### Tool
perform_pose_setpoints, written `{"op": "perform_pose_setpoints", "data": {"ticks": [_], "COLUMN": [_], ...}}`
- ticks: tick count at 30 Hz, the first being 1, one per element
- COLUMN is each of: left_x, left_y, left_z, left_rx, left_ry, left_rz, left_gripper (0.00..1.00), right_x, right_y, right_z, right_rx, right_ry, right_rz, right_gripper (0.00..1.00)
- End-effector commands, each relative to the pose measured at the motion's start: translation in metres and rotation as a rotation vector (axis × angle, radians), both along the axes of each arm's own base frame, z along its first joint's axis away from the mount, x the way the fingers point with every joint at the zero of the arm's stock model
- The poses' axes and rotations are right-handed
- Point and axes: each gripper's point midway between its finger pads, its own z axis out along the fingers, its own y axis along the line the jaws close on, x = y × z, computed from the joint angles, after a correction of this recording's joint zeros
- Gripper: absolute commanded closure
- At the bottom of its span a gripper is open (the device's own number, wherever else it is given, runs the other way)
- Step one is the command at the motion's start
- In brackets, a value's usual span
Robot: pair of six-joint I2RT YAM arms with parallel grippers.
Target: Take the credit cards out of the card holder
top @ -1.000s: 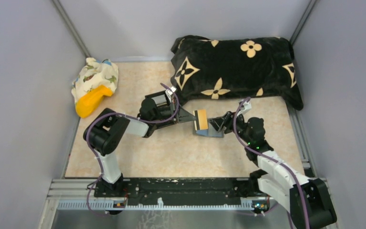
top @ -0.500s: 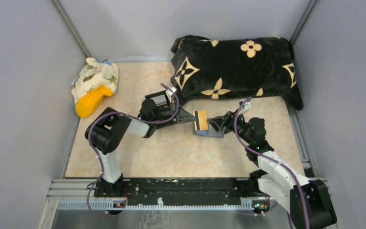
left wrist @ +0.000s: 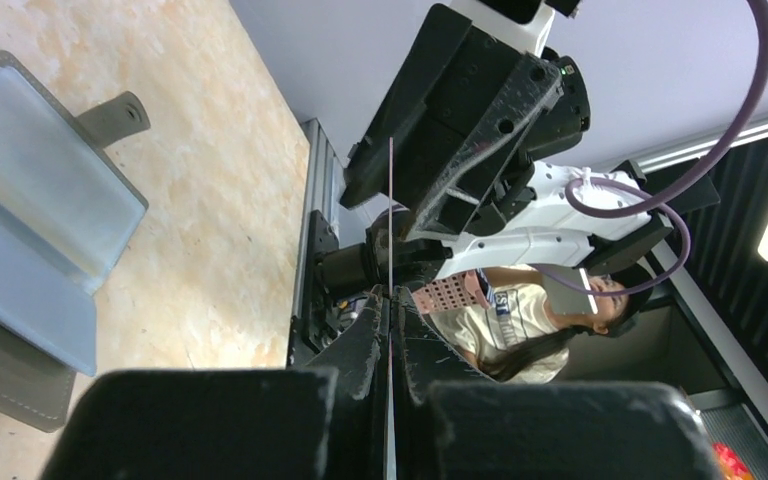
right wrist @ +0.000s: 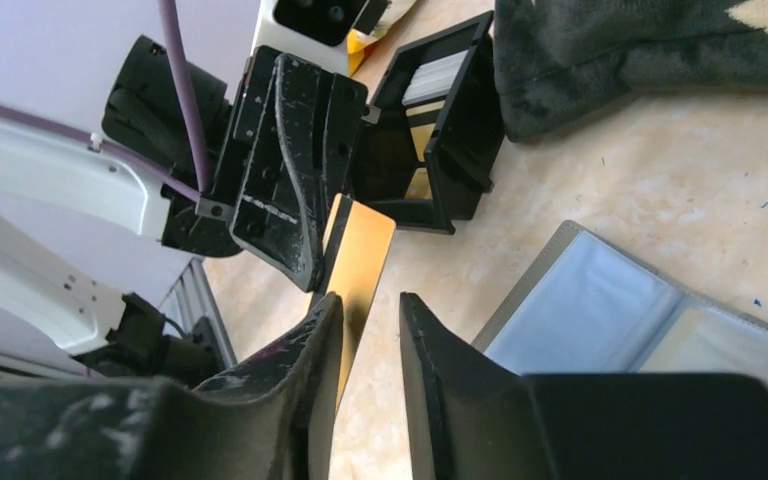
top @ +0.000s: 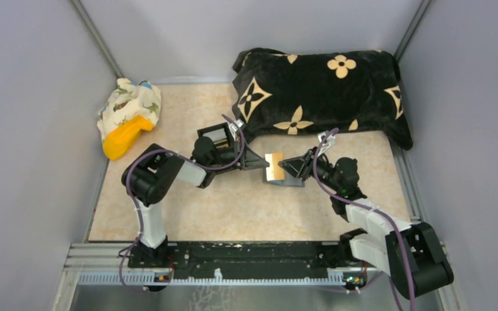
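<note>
Left wrist view gives us the gold card edge-on, left gripper jaws clamped on it; right wrist view shows right gripper jaws parted around its free edge; card holder lies open on the desk close by; bare desk toward the bases.

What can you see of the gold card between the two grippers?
The gold card is a thin, flat, shiny rectangle with a dark stripe along its face; seen edge-on from the left wrist it is only a line. It is held above the table, fully out of the open grey card holder. The left gripper has its fingers shut on one end. The other end sits in the gap between the open fingers of the right gripper, close to one; whether they touch it I cannot tell.
</note>
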Motion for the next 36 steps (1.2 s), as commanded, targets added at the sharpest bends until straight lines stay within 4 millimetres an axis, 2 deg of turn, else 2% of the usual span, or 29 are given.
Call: {"op": "perform_pose_setpoints", "data": {"ticks": [1, 3, 6, 12, 13, 21, 26, 36], "left_x": [-0.009, -0.009, -0.007, -0.007, -0.007, -0.008, -0.005, -0.009], "left_y": [-0.004, -0.005, -0.005, -0.002, -0.001, 0.002, 0.002, -0.006], "left_z": [0.013, 0.011, 0.011, 0.014, 0.016, 0.016, 0.022, 0.037], "left_rx": [-0.048, -0.046, -0.057, -0.112, -0.125, -0.163, -0.177, -0.206], "left_ry": [-0.073, -0.065, -0.054, -0.036, -0.034, -0.009, -0.021, -0.076], "left_rz": [-0.053, -0.055, -0.046, -0.023, -0.018, 0.000, 0.011, -0.013], "left_gripper": [1.00, 1.00, 1.00, 0.60, 0.58, 0.60, 0.68, 0.68], "right_x": [0.002, 0.001, 0.000, 0.000, -0.001, 0.000, -0.002, -0.002], "right_y": [0.004, 0.003, 0.003, 0.002, 0.002, 0.002, 0.002, 0.001], "right_z": [0.036, 0.035, 0.033, 0.037, 0.039, 0.045, 0.042, 0.033], "right_rx": [0.045, 0.042, 0.038, 0.071, 0.079, 0.091, 0.088, 0.096], "right_ry": [-0.123, -0.117, -0.110, -0.118, -0.124, -0.129, -0.119, -0.078], "right_rz": [0.033, 0.029, 0.035, 0.020, 0.024, 0.020, 0.023, 0.010], "right_gripper": [0.81, 0.98, 1.00, 1.00, 1.00, 1.00, 1.00, 1.00]}}
